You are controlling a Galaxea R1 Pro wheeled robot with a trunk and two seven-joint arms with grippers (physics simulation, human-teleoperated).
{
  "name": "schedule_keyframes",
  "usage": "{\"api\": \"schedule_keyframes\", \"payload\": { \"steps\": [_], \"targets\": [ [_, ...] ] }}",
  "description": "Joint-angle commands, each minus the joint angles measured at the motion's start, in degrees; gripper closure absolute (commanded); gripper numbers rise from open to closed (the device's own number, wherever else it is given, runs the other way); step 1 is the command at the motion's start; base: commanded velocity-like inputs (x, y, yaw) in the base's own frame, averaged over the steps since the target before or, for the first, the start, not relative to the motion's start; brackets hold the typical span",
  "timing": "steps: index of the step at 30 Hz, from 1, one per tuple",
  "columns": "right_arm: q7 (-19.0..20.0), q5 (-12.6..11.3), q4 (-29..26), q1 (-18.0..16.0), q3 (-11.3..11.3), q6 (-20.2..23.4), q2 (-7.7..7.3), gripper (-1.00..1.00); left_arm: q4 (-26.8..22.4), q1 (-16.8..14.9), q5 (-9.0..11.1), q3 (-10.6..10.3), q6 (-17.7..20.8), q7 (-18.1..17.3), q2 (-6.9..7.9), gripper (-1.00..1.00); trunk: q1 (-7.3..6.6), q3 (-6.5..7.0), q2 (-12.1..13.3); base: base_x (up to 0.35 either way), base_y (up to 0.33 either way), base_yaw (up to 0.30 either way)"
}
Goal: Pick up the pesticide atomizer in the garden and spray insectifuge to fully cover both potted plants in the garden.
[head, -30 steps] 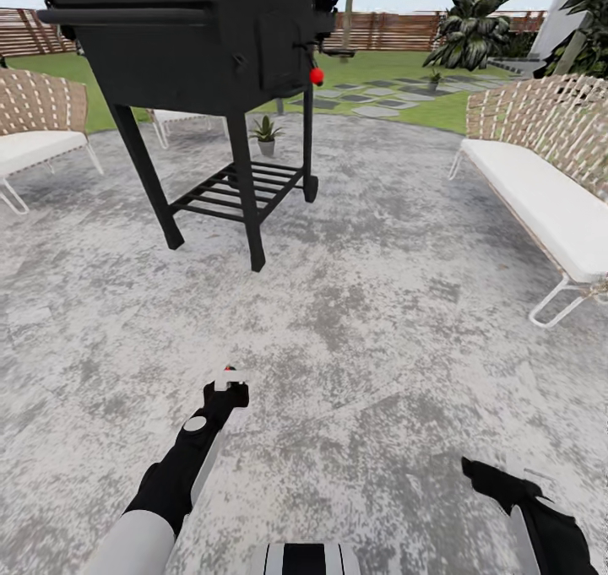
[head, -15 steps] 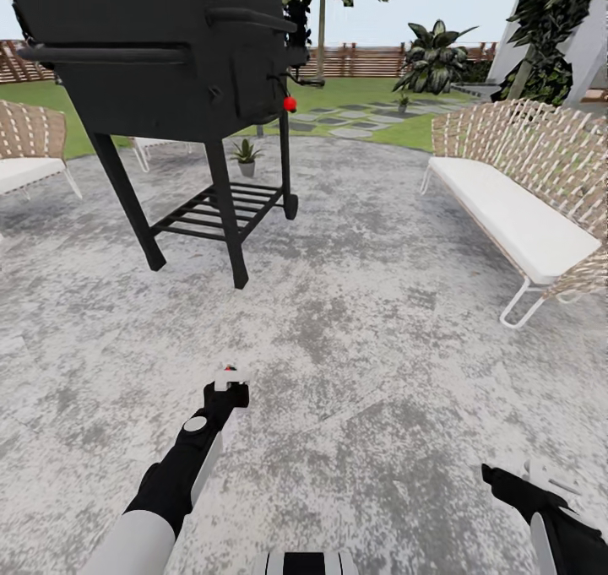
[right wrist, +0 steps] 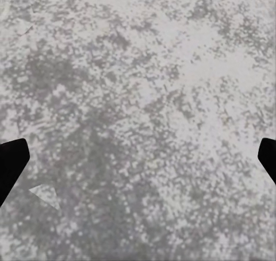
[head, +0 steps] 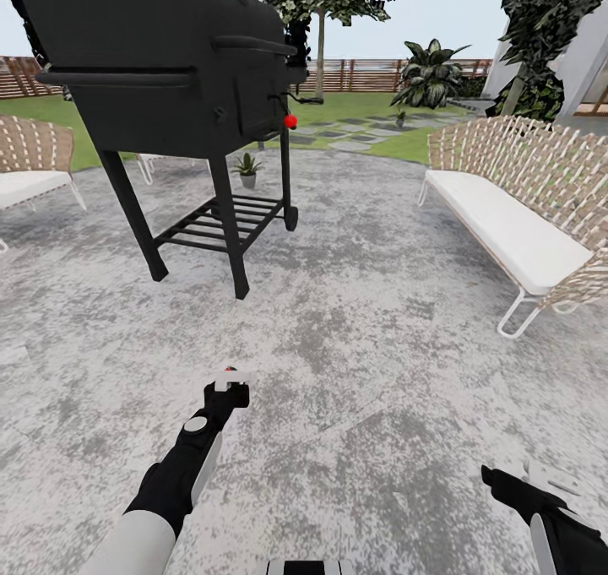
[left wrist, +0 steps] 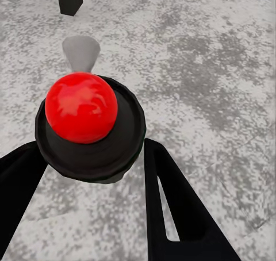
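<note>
My left gripper (head: 226, 391) is shut on the pesticide atomizer (head: 230, 378), held low over the patio; its whitish head and red spot show above the fingers. In the left wrist view the atomizer (left wrist: 80, 108) appears as a red ball on a dark round body between the two black fingers of that gripper (left wrist: 92, 149). My right gripper (head: 540, 480) hangs open at the lower right, its fingertips (right wrist: 11, 160) wide apart over bare paving. A narrow spiky potted plant (head: 247, 168) stands behind the grill. A second small potted plant (head: 400, 118) sits far off by the stepping slabs.
A big black grill (head: 169, 60) on legs stands ahead to the left, with a red knob (head: 290, 122) on its side. A woven bench with a white cushion (head: 515, 229) lines the right, a similar chair (head: 25, 157) the left. Lawn and fence (head: 371, 73) lie beyond.
The whole view has swung, so grill and bench have shifted in the picture. My left gripper keeps its hold on the atomizer. My right gripper sits a little lower in the picture.
</note>
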Motion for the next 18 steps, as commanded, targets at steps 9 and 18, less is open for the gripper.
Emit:
{"api": "schedule_keyframes", "payload": {
  "steps": [9, 18],
  "targets": [
    [0.0, -0.1, -0.3, 0.0, -0.1, 0.4, -0.08, -1.00, -0.1, 0.0, -0.3, 0.0, 0.4, 0.0, -0.04, 1.00, -0.01, -0.05, 0.0, 0.000, 0.000, 0.000],
    [0.1, 0.0, -0.3, 0.1, -0.1, 0.3, -0.11, -1.00, -0.1, 0.0, -0.4, 0.0, 0.3, 0.0, -0.04, 1.00, -0.01, 0.33, 0.0, 0.000, 0.000, -0.054]
  ]
}}
